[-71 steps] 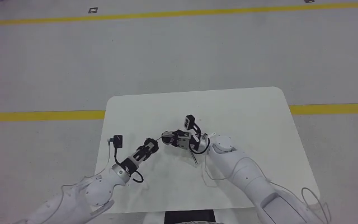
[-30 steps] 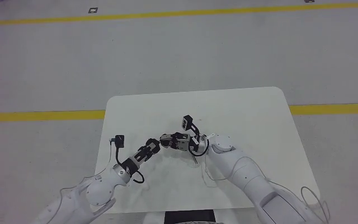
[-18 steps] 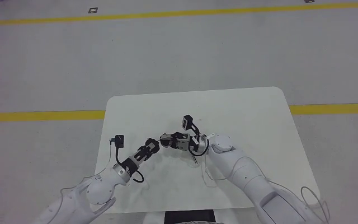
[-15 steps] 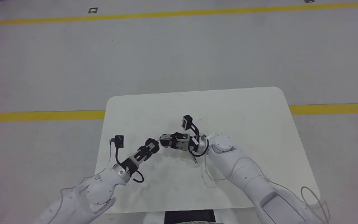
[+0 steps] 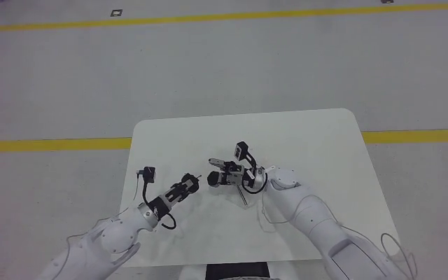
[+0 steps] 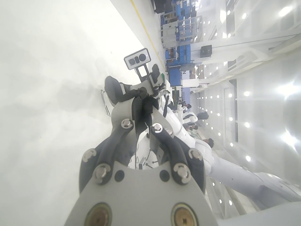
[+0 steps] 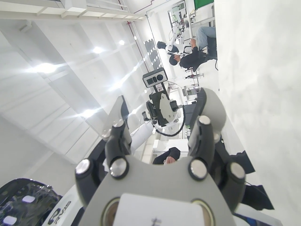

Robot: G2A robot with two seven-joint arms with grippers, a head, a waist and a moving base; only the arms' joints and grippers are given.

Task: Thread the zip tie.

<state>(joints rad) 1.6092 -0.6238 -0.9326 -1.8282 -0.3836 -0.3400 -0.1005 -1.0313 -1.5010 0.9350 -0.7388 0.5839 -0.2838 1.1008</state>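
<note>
Near the middle of the tabletop [image 5: 315, 140], left claw [image 5: 196, 180] is pinched shut, contents unclear; right claw [image 5: 212, 173] gapes empty nearby. Likely zip tie [image 5: 241, 198] lies lower right; such close claws may collide.

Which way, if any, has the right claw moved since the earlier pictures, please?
Yes. In the top view the right claw has drawn back toward the table's right edge, away from the left claw it nearly touched before.
</note>
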